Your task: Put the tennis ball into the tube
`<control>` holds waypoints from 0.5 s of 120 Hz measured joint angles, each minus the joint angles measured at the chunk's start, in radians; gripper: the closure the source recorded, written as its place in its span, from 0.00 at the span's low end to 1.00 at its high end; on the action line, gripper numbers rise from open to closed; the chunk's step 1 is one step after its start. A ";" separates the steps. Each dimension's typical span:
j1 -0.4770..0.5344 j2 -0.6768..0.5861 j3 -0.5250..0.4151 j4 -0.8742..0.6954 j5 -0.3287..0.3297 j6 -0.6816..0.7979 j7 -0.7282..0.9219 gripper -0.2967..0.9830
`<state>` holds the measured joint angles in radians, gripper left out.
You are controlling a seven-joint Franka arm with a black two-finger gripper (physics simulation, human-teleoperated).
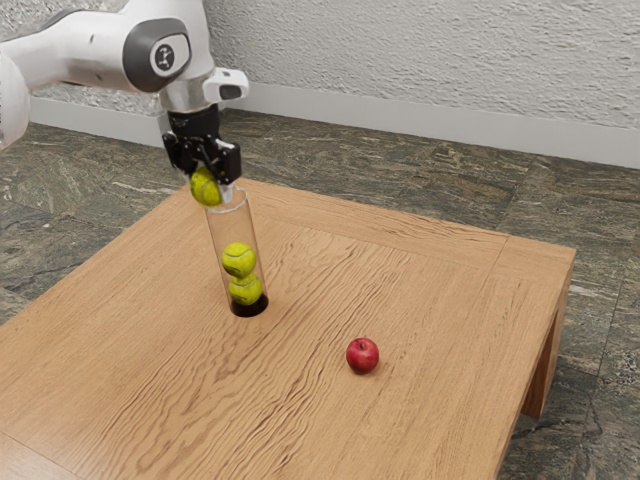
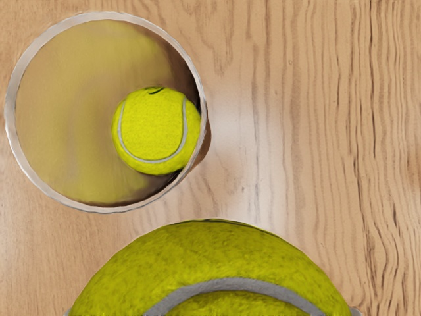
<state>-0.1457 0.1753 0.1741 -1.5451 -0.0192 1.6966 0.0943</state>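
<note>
In the exterior view my gripper is shut on a tennis ball, held at the height of the tube's rim and slightly toward the exterior view's left of it. The clear tube stands upright on its black base, with two tennis balls stacked inside. In the wrist view the held ball is at the lower edge, beside the tube's round opening; a ball shows down inside the tube.
A red apple lies on the wooden table, toward the exterior view's right of the tube and nearer its camera. The table's far edge runs behind the tube.
</note>
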 joint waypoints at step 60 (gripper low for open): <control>0.068 0.189 0.001 0.215 0.023 -0.010 0.003 0.44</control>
<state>-0.0773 0.3643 0.1746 -1.3302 0.0038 1.6868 0.0975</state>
